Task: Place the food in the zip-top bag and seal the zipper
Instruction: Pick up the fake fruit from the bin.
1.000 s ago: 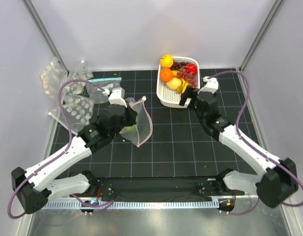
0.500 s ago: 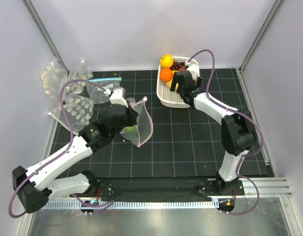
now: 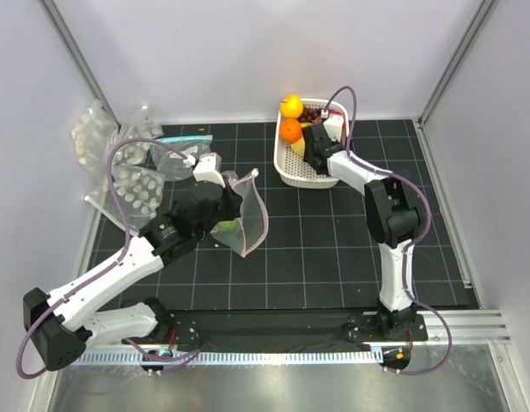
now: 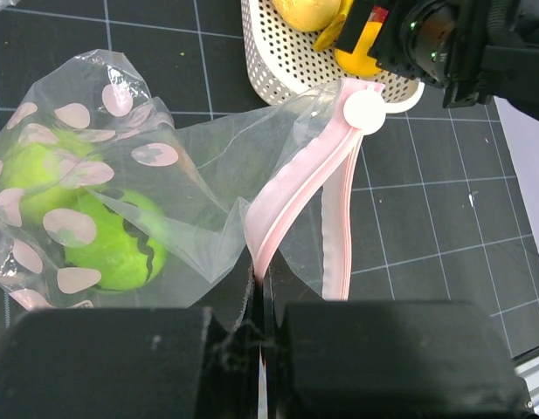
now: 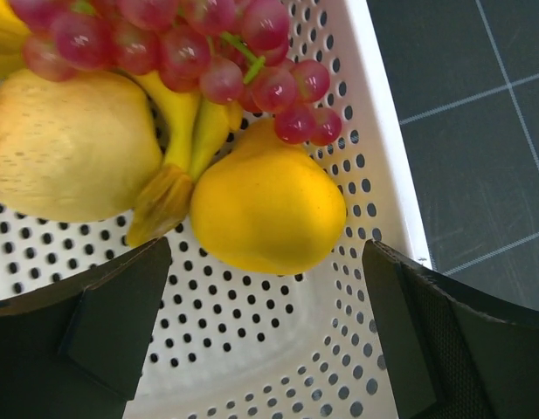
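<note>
Desk stock: one bag held, one basket under my open claw.
Black gridded desk (image 3: 316, 249); white perforated basket (image 5: 374, 175) at far centre, my right claw (image 5: 267, 325) spread wide over its yellow fruit (image 5: 265, 209), gripping nothing; dotted zip-top bag (image 4: 199, 201) left of centre, green fruit (image 4: 116, 240) inside, perhaps two; my left claw (image 4: 262, 286) clamped on its pink zipper (image 4: 295, 188).

Standing at the upper centre of the overhead view, on the black gridded bench (image 3: 316, 257): a white perforated basket (image 3: 289, 174). Showing again at the top of the left wrist view, the same basket (image 4: 278, 61); filling most of the right wrist view, its dotted floor and wall. Lying heaped at the upper left, at the bench's left edge near the wall: a pile of spare dotted bags (image 3: 127, 172). Resting just beside that pile, toward the centre: a flat clear bag (image 3: 172, 140) with a teal strip. Running along the bottom edge: a toothed metal rail (image 3: 273, 356).
</note>
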